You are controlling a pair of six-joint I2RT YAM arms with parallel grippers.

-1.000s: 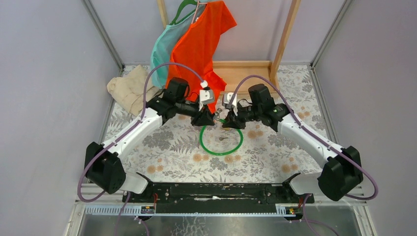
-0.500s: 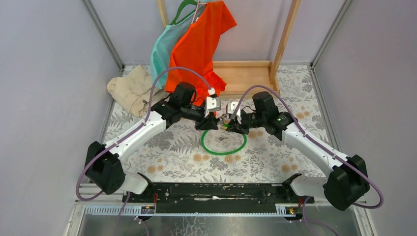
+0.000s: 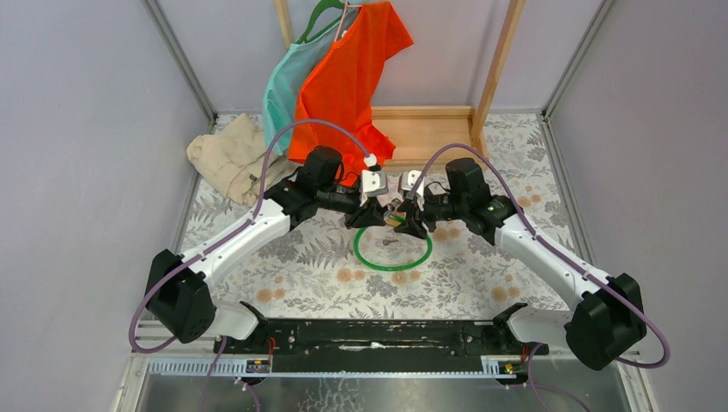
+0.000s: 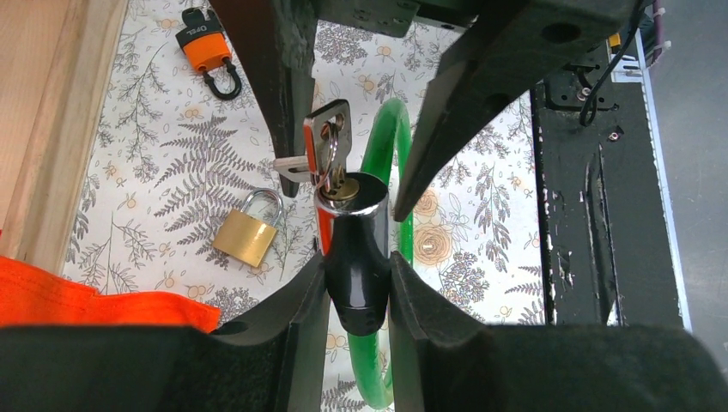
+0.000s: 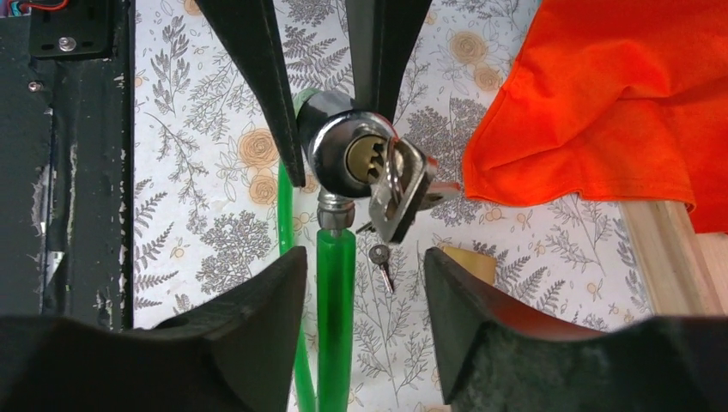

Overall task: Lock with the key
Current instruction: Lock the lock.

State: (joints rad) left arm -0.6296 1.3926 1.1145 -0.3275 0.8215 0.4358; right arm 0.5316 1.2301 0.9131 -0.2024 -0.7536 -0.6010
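The two arms meet over the middle of the flowered table (image 3: 464, 266), above a green cable lock (image 3: 392, 270) that lies in a loop. The left gripper (image 4: 358, 266) pinches the lock cylinder (image 4: 352, 232), a chrome and black barrel, with one finger against each side of its black end and the brass keyhole facing away from the wrist. The key (image 4: 330, 142) sits in that keyhole, and a ring with a second flat key hangs from its head (the orange streak along its edge may be only a reflection of the shirt). The right gripper (image 5: 365, 257) faces the keyhole end with its jaws spread apart, one finger on each side of the key bunch. In the right wrist view nothing lies between its pads, though in the left wrist view I cannot tell whether one fingertip brushes the flat key. The green cable leaves the cylinder and runs down toward the table. Beside the loop lies a brass padlock (image 4: 247, 233), and farther off is a small orange-and-black piece (image 4: 209, 50) with a black loop. A tiny bare key (image 5: 380, 257) rests on the table inside the loop. An orange shirt (image 3: 348, 77) hangs behind, with its hem near the cylinder.
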